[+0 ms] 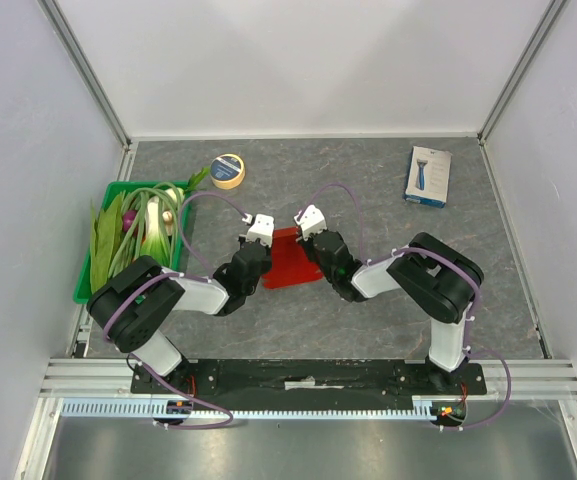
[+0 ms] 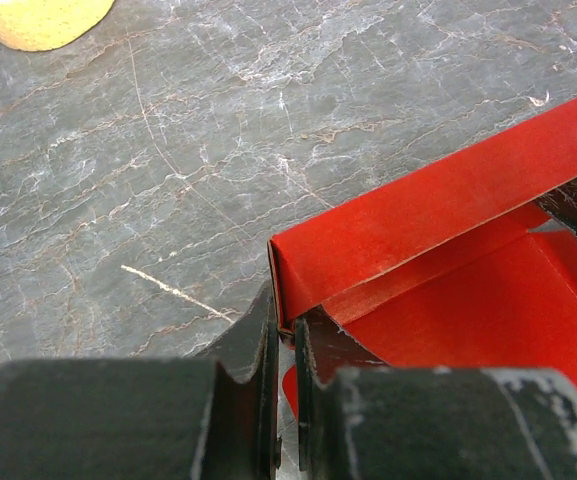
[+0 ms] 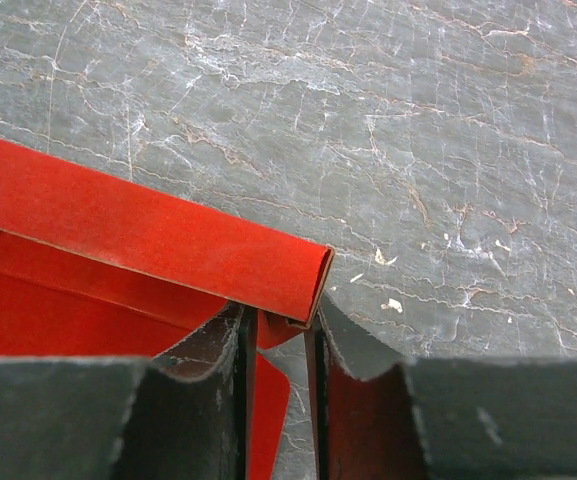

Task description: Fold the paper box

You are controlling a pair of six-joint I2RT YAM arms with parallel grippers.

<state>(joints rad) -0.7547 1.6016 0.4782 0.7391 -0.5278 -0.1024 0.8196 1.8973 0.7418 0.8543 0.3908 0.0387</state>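
The red paper box (image 1: 290, 258) lies flat-bottomed on the grey table between both arms. In the left wrist view its far wall (image 2: 438, 215) is folded over and ends in a corner right at my fingertips. My left gripper (image 2: 286, 325) is shut on that left corner of the box. From the right wrist view the same folded wall (image 3: 158, 240) ends at the right corner. My right gripper (image 3: 283, 325) straddles that corner with its jaws a little apart, a small red tab (image 3: 280, 330) between them and table showing through the gap.
A green tray (image 1: 93, 270) of leafy vegetables stands at the left edge. A roll of yellow tape (image 1: 228, 171) lies behind the box. A white-and-blue retail box (image 1: 428, 176) sits at the back right. White walls enclose the table.
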